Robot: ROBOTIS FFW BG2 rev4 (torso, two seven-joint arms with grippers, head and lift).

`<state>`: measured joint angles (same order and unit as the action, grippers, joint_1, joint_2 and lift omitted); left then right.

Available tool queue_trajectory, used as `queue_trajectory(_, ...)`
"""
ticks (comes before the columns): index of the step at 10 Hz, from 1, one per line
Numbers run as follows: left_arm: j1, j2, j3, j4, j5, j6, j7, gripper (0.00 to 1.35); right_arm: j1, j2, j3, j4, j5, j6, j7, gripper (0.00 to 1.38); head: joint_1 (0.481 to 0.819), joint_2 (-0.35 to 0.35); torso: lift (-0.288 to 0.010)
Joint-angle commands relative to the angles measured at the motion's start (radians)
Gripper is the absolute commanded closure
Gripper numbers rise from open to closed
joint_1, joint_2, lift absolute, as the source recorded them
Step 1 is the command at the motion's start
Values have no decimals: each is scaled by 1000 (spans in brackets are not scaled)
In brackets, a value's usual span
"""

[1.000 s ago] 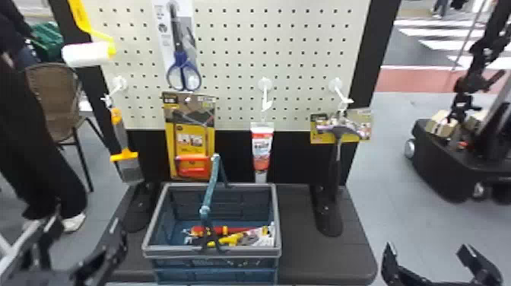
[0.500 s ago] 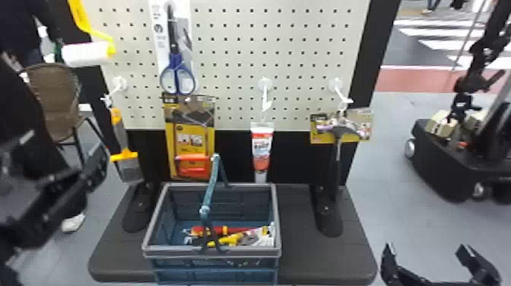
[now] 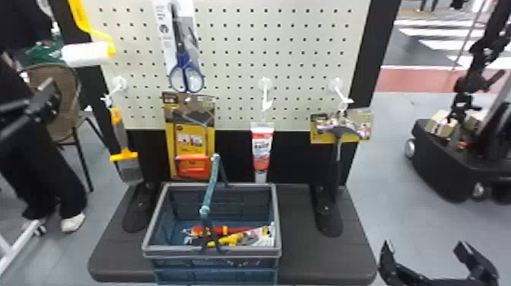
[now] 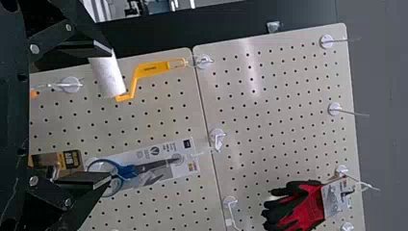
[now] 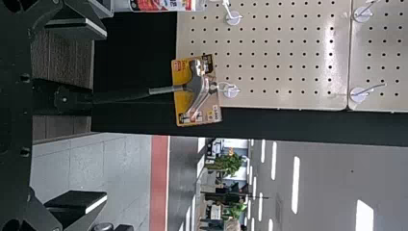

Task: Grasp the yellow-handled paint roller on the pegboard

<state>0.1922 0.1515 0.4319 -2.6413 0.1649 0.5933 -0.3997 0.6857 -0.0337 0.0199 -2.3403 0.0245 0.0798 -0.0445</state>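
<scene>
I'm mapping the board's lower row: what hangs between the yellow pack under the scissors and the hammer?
A red-and-white tube hangs there from a white hook, apart from both the pack and the hammer; the head view shows it.

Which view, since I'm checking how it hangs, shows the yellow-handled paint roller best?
Left wrist view: the paint roller shows nearly whole, white roll to yellow handle on its hook. The head view cuts its handle at the top edge; the right wrist view faces the hammer.
</scene>
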Motion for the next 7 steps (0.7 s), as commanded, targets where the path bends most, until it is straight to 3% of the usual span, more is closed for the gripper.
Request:
queue_trajectory(1, -80, 48, 31, 53, 27, 3, -47, 367, -2, 0, 0, 0, 0, 0, 0, 122, 549, 0, -100)
queue_trajectory(4, -185, 120, 79, 193, 88, -12, -168, 369, -13, -2, 6, 5, 2, 0, 6, 122, 549, 0, -100)
queue_trajectory(7, -265, 172, 123, 453, 139, -50, -266, 369, -11, 0, 6, 5, 2, 0, 9, 122, 549, 0, -100)
